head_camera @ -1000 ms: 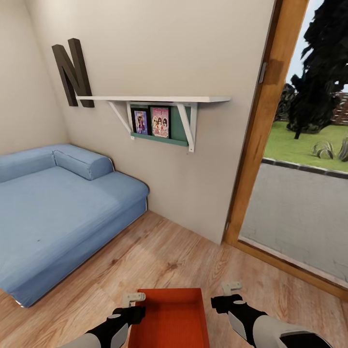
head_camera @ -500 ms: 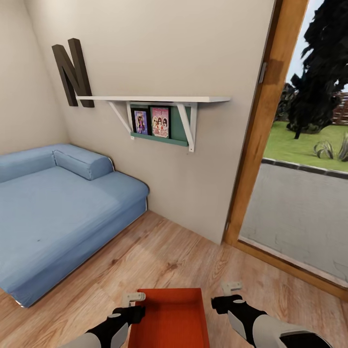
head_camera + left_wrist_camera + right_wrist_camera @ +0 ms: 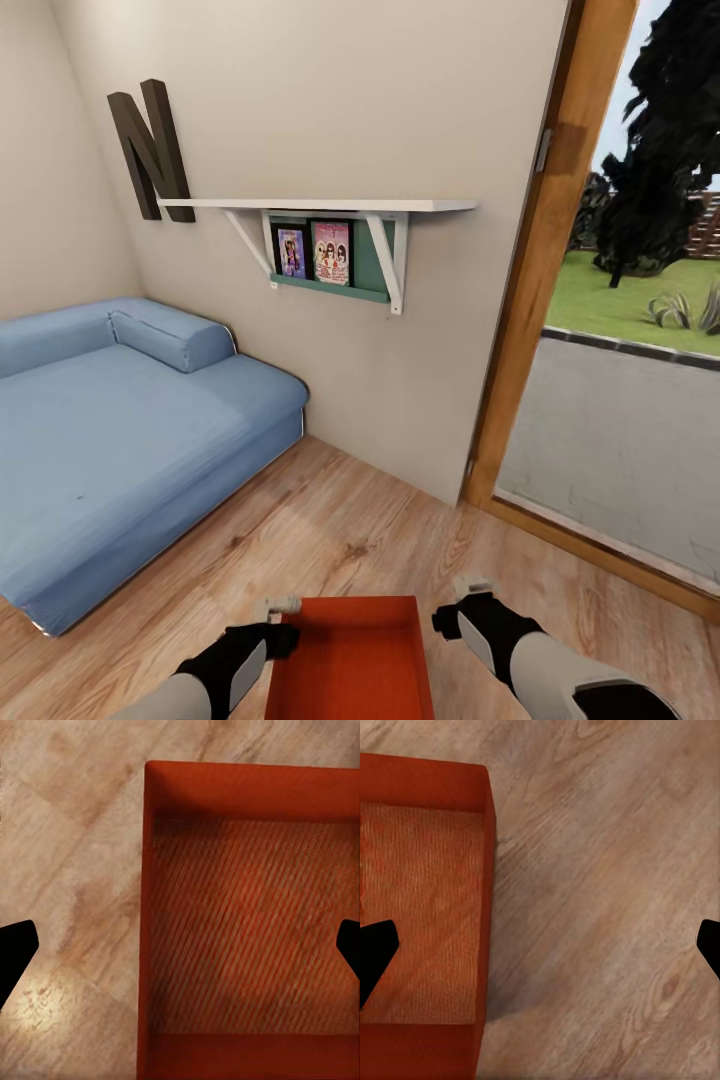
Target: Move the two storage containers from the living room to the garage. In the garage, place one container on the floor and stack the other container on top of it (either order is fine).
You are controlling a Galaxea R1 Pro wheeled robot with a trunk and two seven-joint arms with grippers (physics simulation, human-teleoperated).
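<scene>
One storage container (image 3: 350,660), a red-orange open-topped bin, was seen on the wood-plank floor (image 3: 330,530) of the living room, straight ahead of the robot and between its two arms. It was judged light and stiff, with smooth walls that could slip under a pinch; the thin long side rims were judged the best hold, one per arm. The left gripper (image 3: 277,606) was seen at the bin's left rim, its jaws spread wide across that wall in the left wrist view (image 3: 180,952). The right gripper (image 3: 472,588) was held at the right rim, jaws likewise wide (image 3: 540,952) across that wall. Bare floor was seen all round the bin. The blue sofa (image 3: 120,440) lay well apart at the left, and the wooden door frame (image 3: 530,300) stood to the right, so room for lifting was judged ample.
</scene>
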